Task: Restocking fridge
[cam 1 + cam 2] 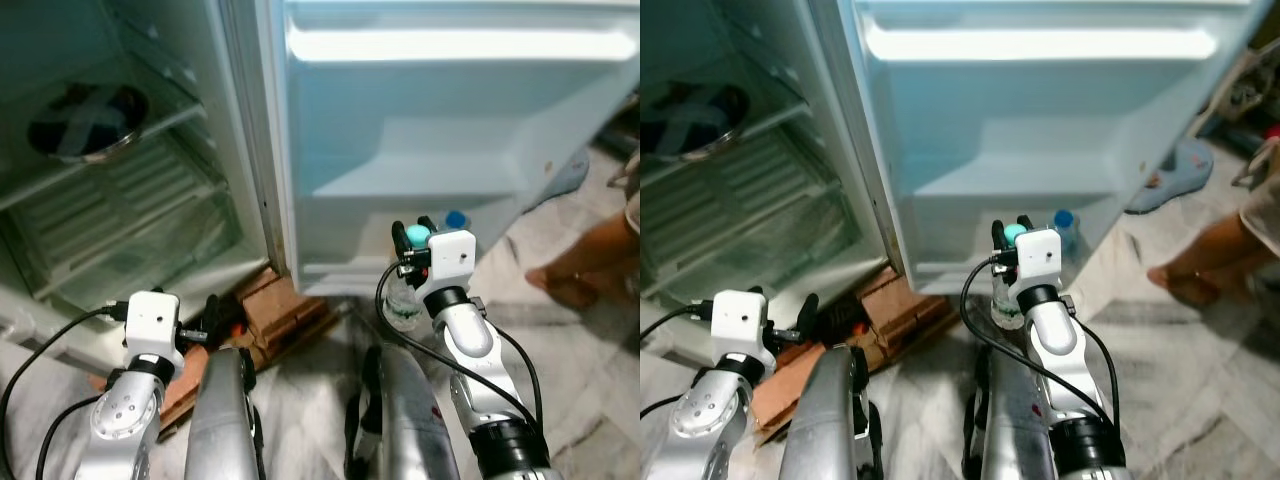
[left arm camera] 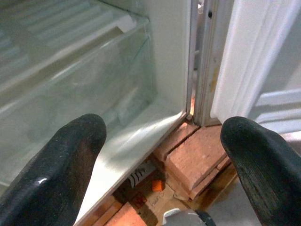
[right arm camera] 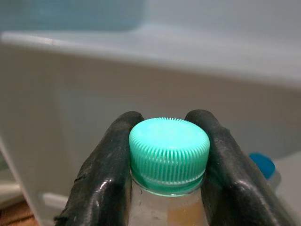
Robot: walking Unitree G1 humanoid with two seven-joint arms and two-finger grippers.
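**A:** Teal cap (image 3: 169, 153) sits pinched between the right gripper (image 1: 413, 236) fingers (image 3: 106, 183), one on each side of the neck. Clear bottle (image 1: 403, 305) hangs below it.

**B:** Where is the bottle relative to the fridge?

**A:** Just in front of the open door (image 1: 450, 110), low, near the bottom door shelf (image 1: 340, 272). Can't tell if its base touches the floor (image 1: 560, 360).

**B:** Anything in that shelf?

**A:** Second bottle with a blue cap (image 1: 456, 218), just beside the gripped one on the robot's right.

**B:** Left side?

**A:** Left gripper (image 2: 164, 155) is spread wide, holding nothing. It sits low, pointed at the bottom front corner of the fridge body. Its fingers (image 2: 56, 165) frame the clear crisper drawer (image 2: 80, 99) and the bricks (image 2: 195, 157) under the cabinet.

**B:** Inside the fridge?

**A:** Dark round dish (image 1: 88, 120) on an upper glass shelf, ribbed crisper cover below it.

**B:** Anyone around?

**A:** Person's bare foot (image 1: 565, 288) on the marble floor, well to the robot's right, apart from both arms.
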